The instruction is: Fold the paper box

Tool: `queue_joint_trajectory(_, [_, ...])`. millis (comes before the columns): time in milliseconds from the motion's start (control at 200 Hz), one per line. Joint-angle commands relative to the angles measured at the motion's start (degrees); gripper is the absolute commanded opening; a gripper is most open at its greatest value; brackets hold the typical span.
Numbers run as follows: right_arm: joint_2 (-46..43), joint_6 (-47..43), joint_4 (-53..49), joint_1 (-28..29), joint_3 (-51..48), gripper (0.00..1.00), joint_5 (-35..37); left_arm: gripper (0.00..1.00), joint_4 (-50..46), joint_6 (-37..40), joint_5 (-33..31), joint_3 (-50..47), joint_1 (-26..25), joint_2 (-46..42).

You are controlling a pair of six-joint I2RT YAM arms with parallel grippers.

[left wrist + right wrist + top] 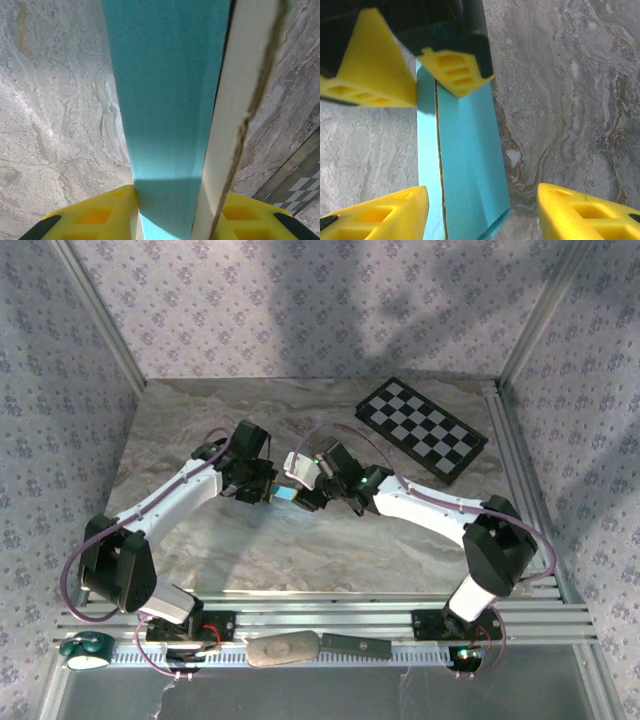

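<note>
- The box [465, 150] is at mid-table between the two wrists. It is part-folded, turquoise outside, and the left wrist view shows a white flap edge beside the turquoise panel. I cannot tell whether it rests on the table [570, 100] or hangs above it.
- The left gripper [175, 210] is clamped on the box, with a yellow finger on each side pinching the panel and flap together.
- The right gripper [481, 192] stands open around the box's other end and holds nothing. Its left finger is just beside the turquoise face, though I cannot tell if it touches. Its right finger is well clear, with bare table between.
- Risk: the right jaws sit off-centre on the box. If they close, one finger would likely meet the card first and shove it sideways, twisting it in the left grip or pulling it out.
- Risk: the card is thin. A hard squeeze could dent a panel or put a crease off the fold line.
- Risk: a dark seam runs along the turquoise face and looks untucked. If the left gripper lets go before the right has a hold, the flap may spring open.
- Risk: the two sets of fingers are near each other, so a small misjudged move could knock them together.
</note>
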Motion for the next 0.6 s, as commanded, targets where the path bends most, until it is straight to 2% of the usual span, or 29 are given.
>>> queue_joint_trajectory(0, [1.7,-1.08,-2.13,0.64,3.51,0.57,0.02,0.34,-0.15,0.97,1.13,1.22,0.42,0.45])
queue_joint_trajectory(195, [5.31,-0.68,-4.81,0.71,7.75,0.45,-1.26,0.34,0.16,0.97,1.47,1.27,0.43,0.38])
queue_joint_trajectory(430, [8.06,-0.56,-6.29,1.27,9.6,0.41,-0.94,0.34,0.47,1.28,1.57,1.39,0.6,0.4])
queue_joint_trajectory(595, [9.03,-0.59,-6.93,1.14,10.32,0.32,-0.56,0.33,0.72,1.36,2.03,1.38,0.65,0.76])
